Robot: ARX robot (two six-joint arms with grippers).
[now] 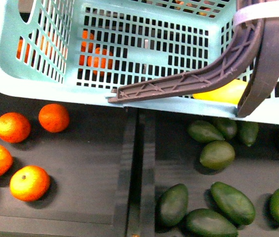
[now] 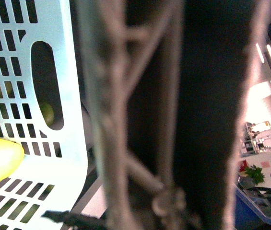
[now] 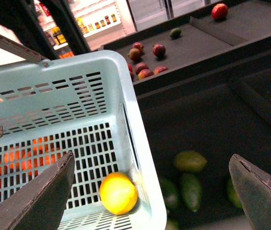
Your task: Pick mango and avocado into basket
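Right jaws: spread wide, holding nothing, above a corner of the basket (image 1: 1,54).
Left jaws: cannot tell; the wrist view is filled by the blurred handle (image 1: 188,81).
Mango (image 1: 221,92): yellow, inside the basket at its right, partly behind the handle.
Avocados (image 1: 217,154): dark green, in the surface's near right compartment, outside the basket.
Oranges (image 1: 29,182): near left compartment.
Writing: far shelf labels, too blurred to read.

Front view evenly bright, soft shadows beside the oranges (image 1: 29,182), left wrist view blurred by the close handle (image 2: 140,120), overexposed glare behind it, right wrist view dimmer, right fingers (image 3: 44,196) soft-focused
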